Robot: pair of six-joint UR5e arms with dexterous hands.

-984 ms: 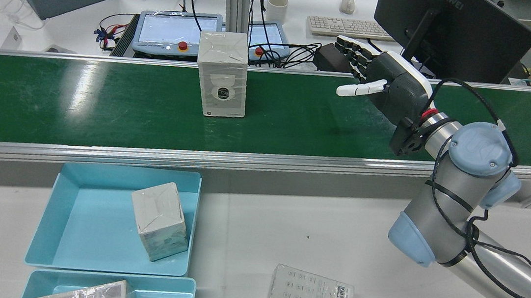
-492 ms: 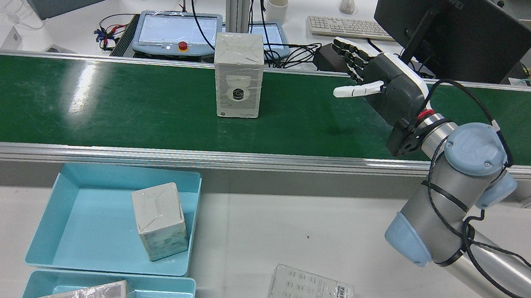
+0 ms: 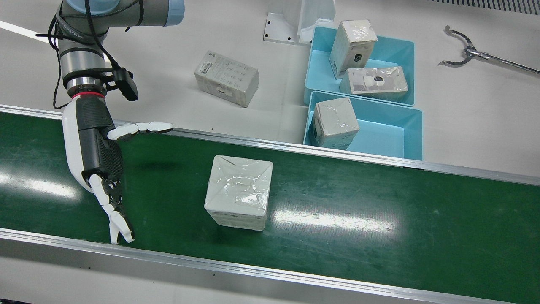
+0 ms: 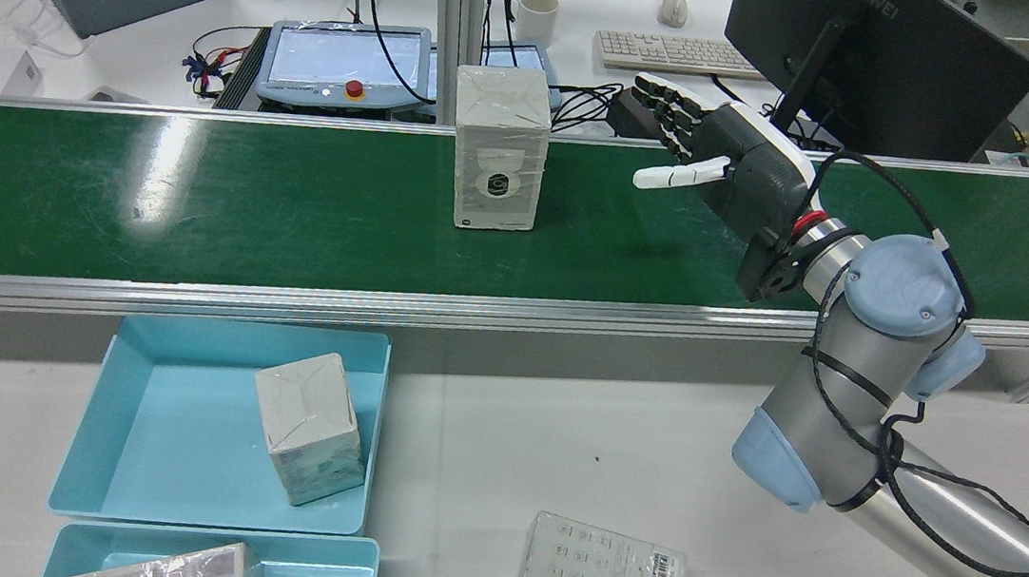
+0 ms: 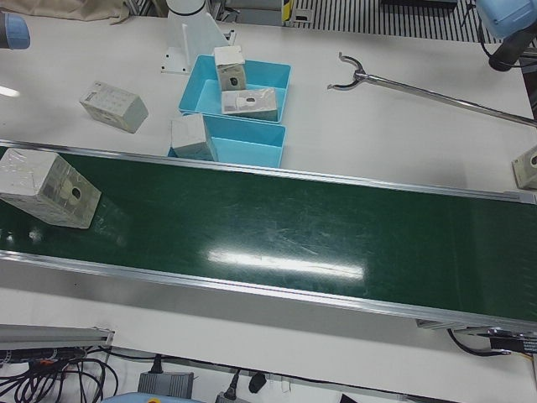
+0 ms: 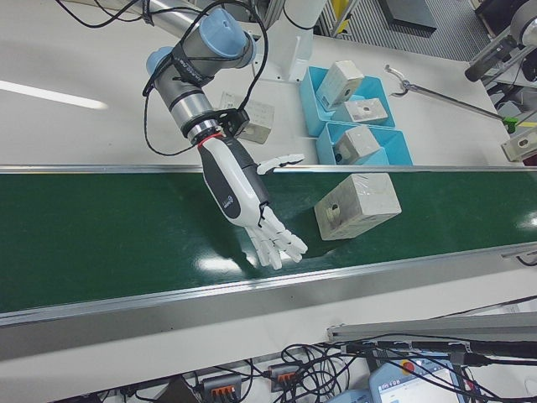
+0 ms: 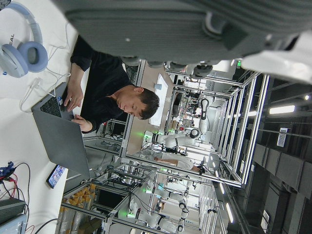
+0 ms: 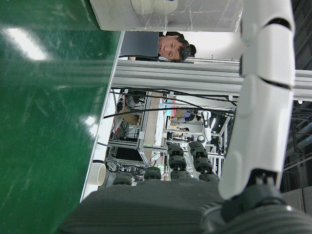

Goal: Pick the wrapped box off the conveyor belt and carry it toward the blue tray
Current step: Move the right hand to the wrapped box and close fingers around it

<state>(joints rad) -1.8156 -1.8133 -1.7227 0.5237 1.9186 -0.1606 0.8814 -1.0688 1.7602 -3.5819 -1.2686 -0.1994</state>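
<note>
Fingers (image 3: 113, 211) of the right hand (image 3: 95, 147) stretch out apart over the green conveyor belt (image 3: 379, 219) in the front view, holding nothing, with the thumb pointing sideways along the belt's far rail. The wrapped box (image 3: 238, 191) stands upright on the belt, near the hand but clear of it. Beyond the rail sit two blue trays, the nearer blue tray (image 3: 392, 139) holding one wrapped box (the farther one holds two), and another wrapped box (image 3: 226, 83) lies on the white table.

From the rear view, the right hand (image 4: 724, 158) hovers above the belt (image 4: 199, 198) with fingers spread, to the right of the wrapped box (image 4: 499, 147); the blue tray (image 4: 164, 443) lies on the table to the lower left.

At the left-front view's left edge the wrapped box (image 5: 46, 186) shows on the belt; neither hand appears.

Seen from the right-front view, the right hand (image 6: 243, 197) is open, the wrapped box (image 6: 357, 206) just beside it.

Only the left hand's dark underside fills the top of the left hand view; whether its fingers are apart cannot be told.

Along the right hand view's top edge sits the wrapped box (image 8: 165, 14), past a white fingertip (image 8: 265, 29).
</note>
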